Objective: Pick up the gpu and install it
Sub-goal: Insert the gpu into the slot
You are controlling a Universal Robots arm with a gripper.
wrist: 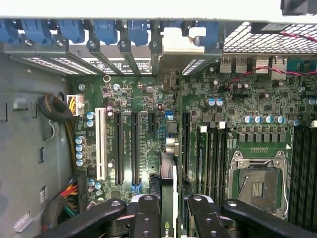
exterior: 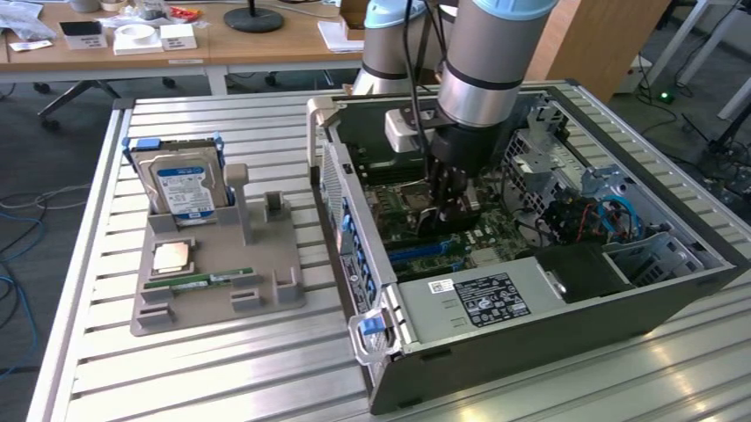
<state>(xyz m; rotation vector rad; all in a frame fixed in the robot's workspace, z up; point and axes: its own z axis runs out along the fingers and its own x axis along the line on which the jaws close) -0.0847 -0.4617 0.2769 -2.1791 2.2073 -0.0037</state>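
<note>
the black 2-finger gripper (wrist: 168, 210) opens around the thin green gpu card (wrist: 168, 178) with silver end bracket, edge-on above the green motherboard (wrist: 208, 114).

A robotics lab: slatted metal workbench (exterior: 211, 369), open computer case (exterior: 528, 352), wooden desks (exterior: 294, 46) behind.

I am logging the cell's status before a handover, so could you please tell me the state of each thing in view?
gpu: edge-on between the jaws, over the motherboard.
jaws: opening around the gpu.
computer case: on its side, open.
hard drive: upright in the grey holder.
memory stick: flat on the holder.
processor socket: empty.
</note>
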